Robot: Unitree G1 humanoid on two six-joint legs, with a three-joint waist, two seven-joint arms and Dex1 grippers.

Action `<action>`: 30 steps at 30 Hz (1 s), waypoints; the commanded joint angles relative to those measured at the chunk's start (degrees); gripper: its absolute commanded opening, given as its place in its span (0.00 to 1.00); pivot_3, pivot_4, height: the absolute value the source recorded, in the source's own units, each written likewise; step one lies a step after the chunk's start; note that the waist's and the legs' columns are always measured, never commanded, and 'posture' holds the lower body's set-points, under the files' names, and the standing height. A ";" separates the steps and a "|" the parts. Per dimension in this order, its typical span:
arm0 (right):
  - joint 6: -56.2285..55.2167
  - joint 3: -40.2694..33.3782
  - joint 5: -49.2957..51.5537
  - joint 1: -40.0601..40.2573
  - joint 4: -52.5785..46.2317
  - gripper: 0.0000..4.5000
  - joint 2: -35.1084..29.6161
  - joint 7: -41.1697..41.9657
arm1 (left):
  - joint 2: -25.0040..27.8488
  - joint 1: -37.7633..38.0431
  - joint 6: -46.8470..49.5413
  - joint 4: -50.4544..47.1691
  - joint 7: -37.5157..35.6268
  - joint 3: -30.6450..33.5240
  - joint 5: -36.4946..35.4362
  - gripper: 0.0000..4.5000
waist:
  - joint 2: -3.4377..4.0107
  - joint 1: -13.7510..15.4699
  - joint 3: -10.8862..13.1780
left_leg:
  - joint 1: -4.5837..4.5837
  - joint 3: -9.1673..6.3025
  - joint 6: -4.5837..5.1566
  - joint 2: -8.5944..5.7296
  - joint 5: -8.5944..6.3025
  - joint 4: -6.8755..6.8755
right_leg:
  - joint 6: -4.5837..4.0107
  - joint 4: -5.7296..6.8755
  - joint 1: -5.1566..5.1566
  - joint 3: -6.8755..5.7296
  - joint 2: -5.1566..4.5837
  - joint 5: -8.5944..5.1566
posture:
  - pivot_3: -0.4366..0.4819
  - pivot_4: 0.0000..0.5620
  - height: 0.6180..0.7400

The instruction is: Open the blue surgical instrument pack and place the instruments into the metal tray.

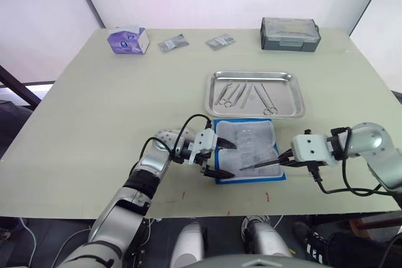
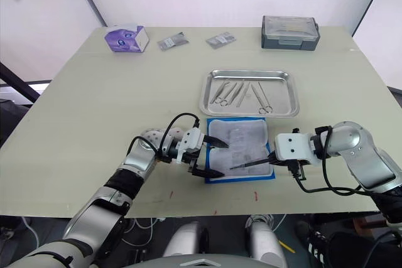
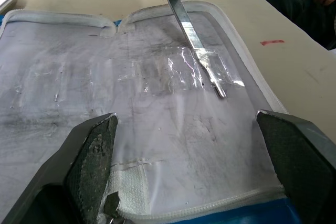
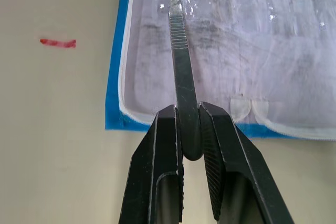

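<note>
The right gripper (image 4: 190,129) pinched a thin flat silver tool (image 4: 181,72) over the open blue pack with its white lining (image 1: 246,150). The left gripper (image 1: 220,158) sat wide open on the pack, just beside the shiny metal tray (image 1: 295,95) holding several tools (image 1: 246,94).
</note>
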 commanded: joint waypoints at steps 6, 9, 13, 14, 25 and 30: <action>-1.46 -6.83 1.86 1.95 -1.17 0.01 -3.71 0.04 | 0.16 3.54 1.92 5.86 -0.36 -3.60 4.25 1.00 | 0.00 0.06 0.00 | -0.01 0.00 0.00 -0.01 0.00 0.00 | 0.00 -0.01 0.00 0.00 -0.02 0.00 | 0.48 0.27 0.93; -1.90 -8.13 2.45 3.18 -1.24 0.01 -4.79 0.46 | 0.00 3.47 1.79 6.06 -0.32 -3.62 4.28 1.00 | 0.00 0.09 0.00 | -0.01 0.00 0.00 -0.02 0.00 0.00 | 0.01 -0.01 0.00 0.00 -0.02 0.00 | 0.48 0.27 0.93; -2.28 -9.65 3.08 4.46 -1.15 0.01 -6.28 0.86 | -0.09 3.47 1.78 6.01 -0.34 -3.62 4.24 1.00 | 0.03 0.11 0.00 | -0.02 0.00 0.00 -0.03 0.00 0.00 | 0.01 -0.01 0.01 0.00 -0.03 0.00 | 0.48 0.27 0.93; -2.37 -9.89 3.21 4.63 -1.11 0.01 -6.54 0.90 | -0.08 3.49 1.79 6.00 -0.35 -3.60 4.23 1.00 | 0.02 0.09 0.01 | -0.01 0.00 0.00 -0.04 0.00 0.00 | 0.01 -0.01 0.00 0.00 -0.04 0.00 | 0.48 0.27 0.93; 2.18 -14.23 6.96 5.36 -1.33 0.01 -7.15 -0.08 | 0.03 3.72 1.88 5.74 -0.40 -3.59 4.17 1.00 | -0.01 0.09 0.03 | -0.01 -0.01 0.00 -0.04 0.00 0.00 | 0.01 -0.01 0.01 0.00 -0.04 0.00 | 0.48 0.27 0.93; 7.79 -16.46 10.57 4.34 -1.46 0.01 -5.40 -2.32 | 0.06 3.75 1.80 5.82 -0.41 -3.57 4.18 1.00 | 0.00 0.10 0.03 | -0.02 -0.01 0.00 -0.04 0.00 0.00 | 0.01 -0.01 0.01 0.00 -0.04 0.00 | 0.48 0.27 0.93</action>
